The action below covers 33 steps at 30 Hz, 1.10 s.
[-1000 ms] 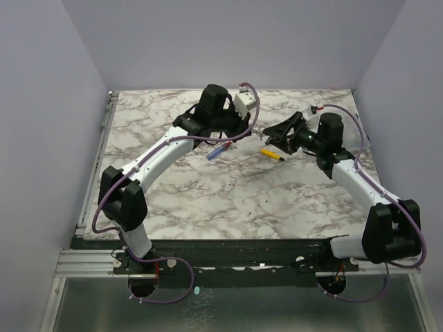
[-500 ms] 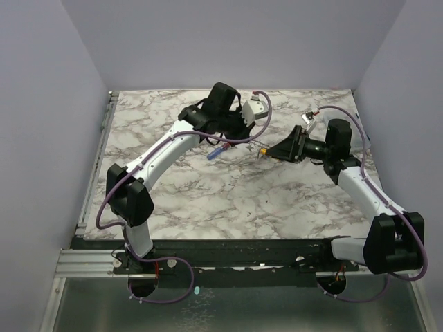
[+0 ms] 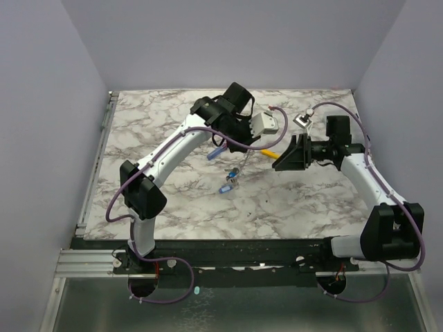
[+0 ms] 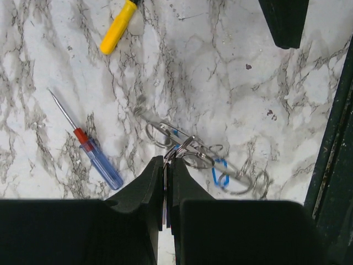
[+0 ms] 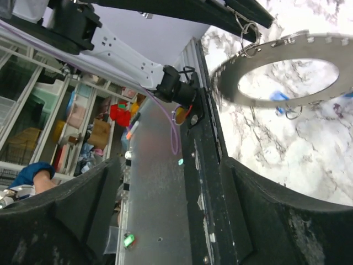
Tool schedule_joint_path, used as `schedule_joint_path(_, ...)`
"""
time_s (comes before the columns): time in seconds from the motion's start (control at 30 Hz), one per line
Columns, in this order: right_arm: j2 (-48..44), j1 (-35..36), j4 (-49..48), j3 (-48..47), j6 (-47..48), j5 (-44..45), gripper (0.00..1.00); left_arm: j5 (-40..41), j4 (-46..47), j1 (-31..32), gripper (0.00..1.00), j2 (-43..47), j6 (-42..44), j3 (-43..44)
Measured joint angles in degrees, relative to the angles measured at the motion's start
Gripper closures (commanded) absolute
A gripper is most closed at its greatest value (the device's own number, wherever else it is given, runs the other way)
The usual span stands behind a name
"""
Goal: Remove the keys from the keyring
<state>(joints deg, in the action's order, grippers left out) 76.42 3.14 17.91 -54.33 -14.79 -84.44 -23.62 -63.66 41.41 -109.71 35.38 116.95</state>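
My left gripper (image 4: 170, 160) is shut on the thin edge of the grey keyring (image 5: 287, 69). In the right wrist view the keyring is a flat loop with a wide hole and a jagged rim. Small silver keys with blue tags (image 4: 220, 172) hang from it on little rings, and they also show in the top view (image 3: 227, 185) under my left gripper (image 3: 243, 155). I cannot tell whether they touch the marble. My right gripper (image 3: 277, 160) is wide open and empty, just right of the bunch. Its jaws (image 5: 168, 165) point at the keyring without touching it.
A red-and-blue screwdriver (image 4: 94, 154) lies left of the bunch and also shows in the top view (image 3: 218, 151). A yellow-and-black stick (image 4: 118, 25) lies farther back, between the two grippers (image 3: 270, 152). The table's dark front rail (image 4: 336, 138) runs along the near side.
Both grippers have moved nearer. The bunch of keys now hangs in view below my left gripper. The right gripper stands a little apart from it.
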Motion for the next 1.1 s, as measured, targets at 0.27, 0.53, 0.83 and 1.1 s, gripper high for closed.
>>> schedule_joint_path(0.27, 7.54, -0.66, 38.49, -11.89, 39.80, -2.84, 0.30, 5.38, -2.54, 2.69, 1.00, -0.22, 6.01, 1.81)
schedule_joint_path(0.53, 13.88, -4.15, 60.24, -23.34, 61.94, -3.56, 0.30, 9.73, -1.11, 7.02, 1.00, 3.52, 10.88, -2.58)
schedule_joint_path(0.83, 18.27, -10.34, 61.59, -27.15, 51.84, -3.80, 0.31, 11.30, 4.35, 6.71, 1.00, 10.34, 13.05, -8.07)
schedule_joint_path(1.1, 5.66, -10.71, 22.18, -13.40, 4.92, 6.23, 0.27, 11.26, 7.52, 6.73, 1.00, 12.59, 14.16, -12.04)
